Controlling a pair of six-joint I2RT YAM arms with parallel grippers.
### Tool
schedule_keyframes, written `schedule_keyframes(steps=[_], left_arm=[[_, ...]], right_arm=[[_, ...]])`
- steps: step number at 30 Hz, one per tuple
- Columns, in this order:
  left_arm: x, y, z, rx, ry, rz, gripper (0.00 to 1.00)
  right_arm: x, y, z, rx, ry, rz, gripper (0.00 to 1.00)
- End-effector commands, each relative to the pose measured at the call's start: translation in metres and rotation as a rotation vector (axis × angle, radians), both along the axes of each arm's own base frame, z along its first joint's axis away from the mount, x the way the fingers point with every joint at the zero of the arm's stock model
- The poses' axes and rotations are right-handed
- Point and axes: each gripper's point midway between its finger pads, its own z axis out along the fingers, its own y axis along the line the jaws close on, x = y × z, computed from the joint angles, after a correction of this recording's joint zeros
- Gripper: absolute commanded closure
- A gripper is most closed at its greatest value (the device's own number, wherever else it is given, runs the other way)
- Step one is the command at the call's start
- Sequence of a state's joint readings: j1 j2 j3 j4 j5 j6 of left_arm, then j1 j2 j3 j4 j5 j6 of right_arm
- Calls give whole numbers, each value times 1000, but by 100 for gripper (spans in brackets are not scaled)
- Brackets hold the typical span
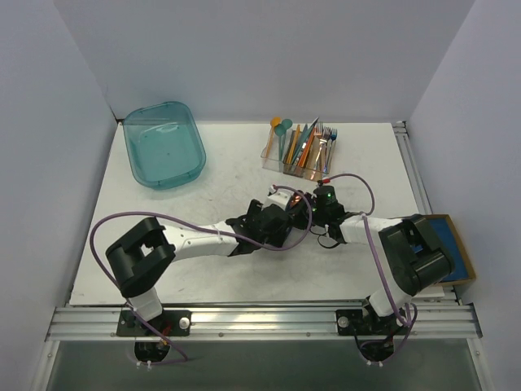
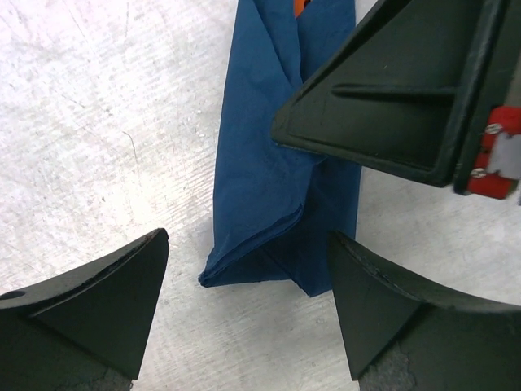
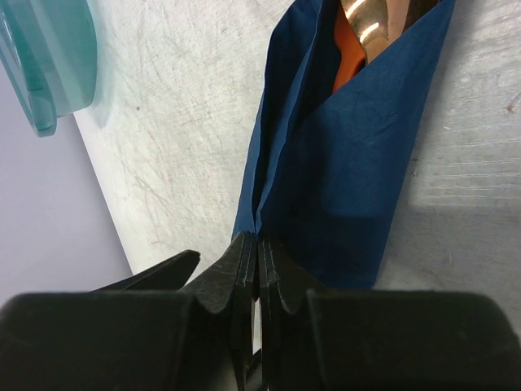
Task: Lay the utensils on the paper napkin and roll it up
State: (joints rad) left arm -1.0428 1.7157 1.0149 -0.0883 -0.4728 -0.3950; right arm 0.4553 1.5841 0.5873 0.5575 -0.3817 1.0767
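The paper napkin (image 2: 269,187) lies as a loose dark blue roll on the white table, wrapped around the utensils. Their copper ends (image 3: 374,20) and an orange piece (image 3: 346,53) stick out of its far opening. My left gripper (image 2: 248,281) is open, one finger on each side of the roll's near end, touching nothing. My right gripper (image 3: 259,257) is shut, its tips pinching the napkin's folded edge; it also appears from the left wrist view (image 2: 383,98), lying across the roll. From above, both grippers (image 1: 293,210) meet mid-table and hide the roll.
A clear tray (image 1: 299,148) of orange, teal and blue cutlery stands at the back centre. A teal plastic tub (image 1: 163,143) sits back left, its corner also in the right wrist view (image 3: 45,57). A box of blue napkins (image 1: 452,244) rests at the right edge.
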Motion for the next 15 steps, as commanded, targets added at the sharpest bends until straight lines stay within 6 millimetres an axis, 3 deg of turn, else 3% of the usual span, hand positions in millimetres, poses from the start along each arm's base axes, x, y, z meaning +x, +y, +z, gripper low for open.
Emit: schedule_keyframes(steps=[1, 8, 15], left_arm=[[3, -3, -4, 1, 0, 29, 13], [-1, 5, -27, 33, 31, 54, 22], [-2, 11, -34, 38, 46, 73, 37]], right_arm=[[9, 5, 19, 6, -50, 7, 100], [11, 1, 24, -10, -63, 4, 100], [12, -6, 26, -27, -64, 1, 100]])
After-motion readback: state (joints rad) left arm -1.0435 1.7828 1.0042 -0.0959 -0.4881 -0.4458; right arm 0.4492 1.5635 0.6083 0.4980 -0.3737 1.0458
